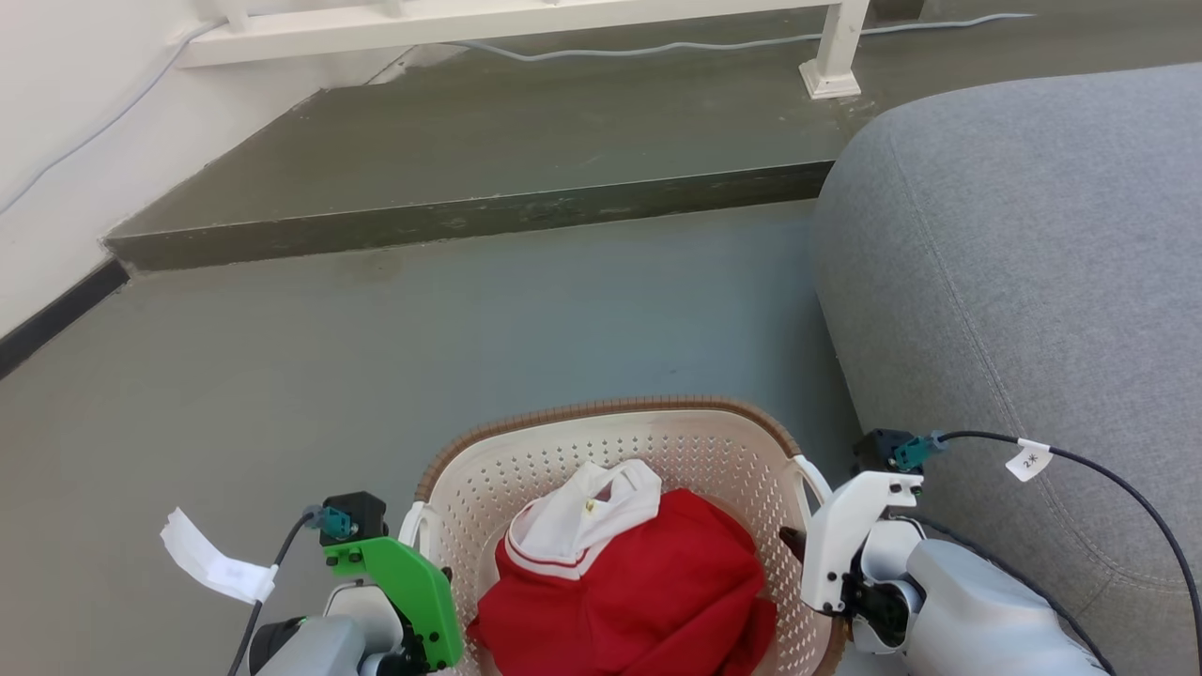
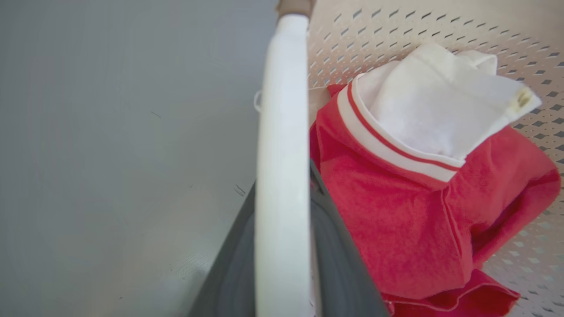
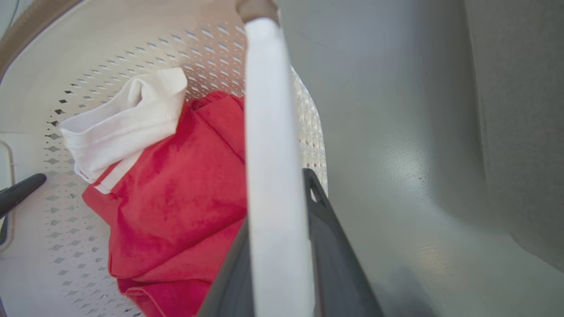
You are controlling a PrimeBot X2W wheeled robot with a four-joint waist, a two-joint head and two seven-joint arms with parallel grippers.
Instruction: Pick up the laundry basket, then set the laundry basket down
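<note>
In laundry basket (image 1: 610, 413): red clothes (image 1: 639, 582). The left gripper (image 2: 282, 198) clamps left handle (image 2: 282, 123), right gripper (image 3: 277, 198) clamps right handle (image 3: 269, 123). The cable tag (image 1: 1028, 460) reads "2*".

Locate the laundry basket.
Bottom centre of the head view, the laundry basket sits between the left end effector and right end effector, just left of the grey sofa.

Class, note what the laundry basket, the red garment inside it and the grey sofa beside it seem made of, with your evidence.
The laundry basket: likely smooth moulded plastic; even punched holes. Its rim: brown woven look, perhaps moulded. The red garment: soft cloth; folds, fuzzy surface. The sofa: grey woven upholstery; seam lines.
</note>
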